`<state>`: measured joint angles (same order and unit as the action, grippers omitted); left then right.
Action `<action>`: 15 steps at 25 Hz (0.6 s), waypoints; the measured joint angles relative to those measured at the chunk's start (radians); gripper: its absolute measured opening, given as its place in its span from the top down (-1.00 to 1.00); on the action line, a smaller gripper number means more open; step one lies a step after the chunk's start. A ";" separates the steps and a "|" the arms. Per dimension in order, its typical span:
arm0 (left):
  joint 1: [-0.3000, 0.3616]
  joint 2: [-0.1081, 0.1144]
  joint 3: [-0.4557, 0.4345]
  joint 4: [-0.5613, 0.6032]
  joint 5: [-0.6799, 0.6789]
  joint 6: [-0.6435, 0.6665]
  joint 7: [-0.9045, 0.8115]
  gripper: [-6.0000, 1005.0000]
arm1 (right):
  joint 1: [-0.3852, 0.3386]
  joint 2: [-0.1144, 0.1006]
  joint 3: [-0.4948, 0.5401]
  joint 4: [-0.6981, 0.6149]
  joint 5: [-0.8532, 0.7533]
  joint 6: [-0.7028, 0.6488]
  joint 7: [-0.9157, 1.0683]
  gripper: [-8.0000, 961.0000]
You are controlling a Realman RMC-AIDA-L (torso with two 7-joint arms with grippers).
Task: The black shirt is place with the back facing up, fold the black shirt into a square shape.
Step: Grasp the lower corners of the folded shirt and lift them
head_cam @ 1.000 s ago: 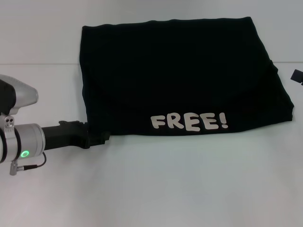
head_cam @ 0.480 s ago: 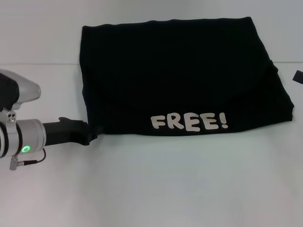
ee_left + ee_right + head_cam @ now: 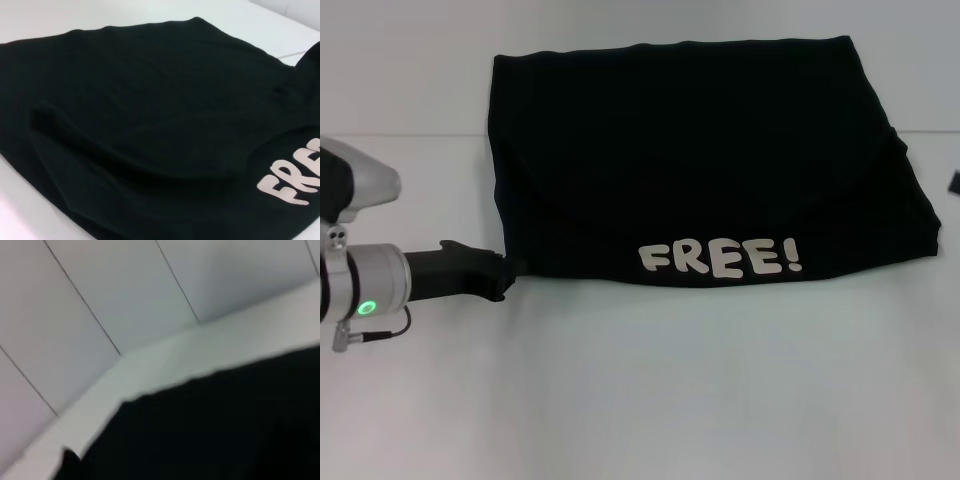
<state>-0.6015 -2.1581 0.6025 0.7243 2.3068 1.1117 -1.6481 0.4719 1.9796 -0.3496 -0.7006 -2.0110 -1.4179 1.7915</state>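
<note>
The black shirt (image 3: 700,160) lies folded into a wide rectangle on the white table, with a pale "FREE!" print (image 3: 720,258) along its near edge. My left gripper (image 3: 508,272) sits low at the shirt's near left corner, its tip just at the fabric edge. The left wrist view is filled by the black shirt (image 3: 150,125) and part of the print (image 3: 295,180). Only a small black bit of my right gripper (image 3: 954,183) shows at the far right edge, beside the shirt. The right wrist view shows the black shirt (image 3: 210,430) from low down.
The white table (image 3: 650,390) stretches in front of the shirt. Behind the table stands a pale panelled wall (image 3: 125,300), close to the shirt's far edge.
My left gripper has drawn back to the left, from overlapping the shirt's near left corner to just at its edge. The right gripper has slid further off the right edge. The shirt has not moved.
</note>
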 joint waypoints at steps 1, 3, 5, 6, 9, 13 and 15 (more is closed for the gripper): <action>0.003 0.000 -0.001 0.012 0.000 0.019 0.000 0.98 | 0.004 -0.011 0.000 0.000 -0.041 0.009 0.031 -0.87; 0.005 0.000 -0.002 0.027 0.000 0.044 -0.001 0.99 | 0.012 -0.033 0.000 -0.001 -0.107 0.029 0.090 -0.87; 0.006 0.000 -0.001 0.033 0.000 0.053 -0.001 0.99 | 0.022 -0.051 -0.001 -0.007 -0.167 0.056 0.146 -0.87; 0.006 0.000 0.000 0.033 0.000 0.053 -0.001 0.99 | 0.026 -0.056 -0.001 -0.010 -0.189 0.070 0.164 -0.87; 0.006 0.001 0.000 0.034 0.000 0.053 0.000 0.99 | 0.051 -0.069 -0.002 -0.014 -0.282 0.120 0.220 -0.87; 0.002 0.001 0.002 0.029 0.000 0.054 0.003 0.99 | 0.102 -0.062 -0.004 -0.005 -0.373 0.165 0.239 -0.87; 0.001 0.002 0.002 0.028 0.000 0.054 0.003 0.99 | 0.130 -0.048 -0.016 0.000 -0.413 0.203 0.248 -0.87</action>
<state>-0.6007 -2.1559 0.6041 0.7526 2.3072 1.1655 -1.6446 0.6023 1.9315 -0.3658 -0.7008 -2.4239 -1.2146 2.0400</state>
